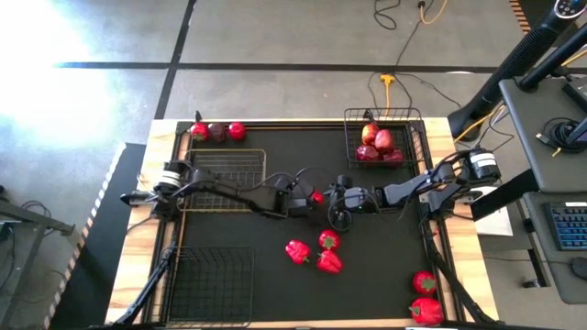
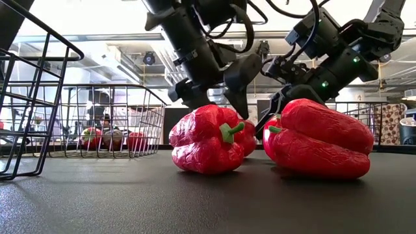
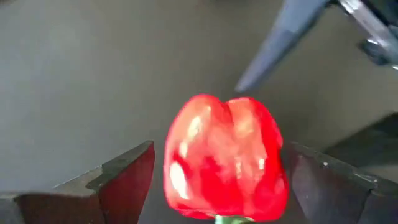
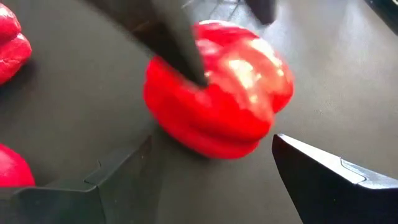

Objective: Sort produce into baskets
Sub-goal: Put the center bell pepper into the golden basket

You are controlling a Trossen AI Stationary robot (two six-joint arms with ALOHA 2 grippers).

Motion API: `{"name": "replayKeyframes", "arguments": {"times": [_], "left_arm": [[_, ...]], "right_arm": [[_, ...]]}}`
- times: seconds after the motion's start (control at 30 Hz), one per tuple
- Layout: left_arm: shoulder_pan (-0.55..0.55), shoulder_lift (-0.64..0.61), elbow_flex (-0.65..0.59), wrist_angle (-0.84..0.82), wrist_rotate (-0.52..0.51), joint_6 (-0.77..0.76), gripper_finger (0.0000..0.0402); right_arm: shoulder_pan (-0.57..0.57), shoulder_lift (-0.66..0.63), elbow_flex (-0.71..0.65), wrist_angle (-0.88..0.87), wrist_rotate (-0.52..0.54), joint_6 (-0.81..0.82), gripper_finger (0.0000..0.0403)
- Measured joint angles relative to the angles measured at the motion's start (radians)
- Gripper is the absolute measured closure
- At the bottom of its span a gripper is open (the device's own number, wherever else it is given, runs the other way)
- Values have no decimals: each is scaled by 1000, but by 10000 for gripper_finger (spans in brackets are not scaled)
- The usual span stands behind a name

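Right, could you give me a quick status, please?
Both grippers open at mid-table, flanking one bell pepper. Left gripper straddles it; right gripper faces it. Nothing gripped.

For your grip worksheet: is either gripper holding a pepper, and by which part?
Neither. Both grippers, left and right, stand open around one pepper at mid-table; no finger visibly clamps it.

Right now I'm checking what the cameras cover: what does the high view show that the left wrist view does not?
Only the high view shows the three dark wire-mesh baskets, one holding dark red apples, and the whole black table. Only the left wrist view shows the gaps between the open left gripper and the glossy red bell pepper on either side. Both show that pepper, the left gripper, and part of the right gripper.
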Motion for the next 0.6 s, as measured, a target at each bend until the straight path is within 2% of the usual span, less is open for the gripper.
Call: {"name": "replayKeyframes", "arguments": {"times": [0.33,0.6], "left_arm": [[4,-4,-123,219,36,27,72],[3,-3,-197,362,41,121,72]], "right_arm": [[0,0,-1,8,0,-3,78],[0,0,0,8,2,-3,78]]}}
